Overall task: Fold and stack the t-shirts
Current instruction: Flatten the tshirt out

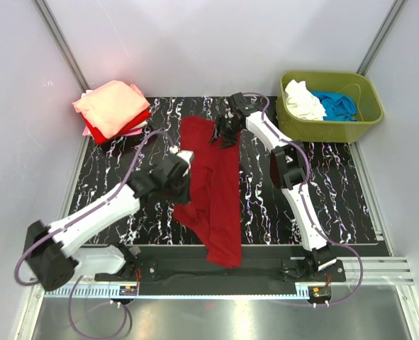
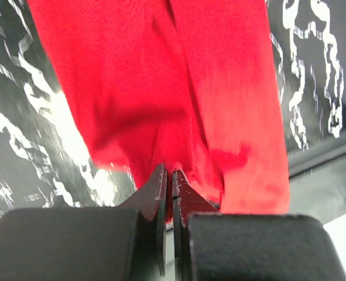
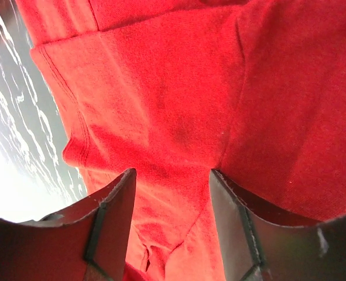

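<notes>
Dark red t-shirt (image 1: 213, 198) lies along the surface (image 1: 337, 191) from above, its edge pinched in the closed left tool (image 1: 183, 161), folded stack (image 1: 113, 106) beyond that and tub (image 1: 330, 106) beyond the right tool (image 1: 227, 133) both out of the way; left wrist confirms the pinch; right wrist shows jaws apart astride the shirt, best pressed deeper before closing.

From overhead, the left gripper (image 2: 173, 182) has its fingertips hidden at the left edge of the dark red t-shirt (image 1: 213, 205); at that shirt's far end the right gripper (image 3: 171, 178) covers its own jaws; both wrist views crop the shirt; left of it, a salmon-pink t-shirt (image 1: 111, 106) covers most of the stack (image 1: 130, 129) beneath; the marbled mat (image 2: 20, 134) beside it is sharp.
</notes>
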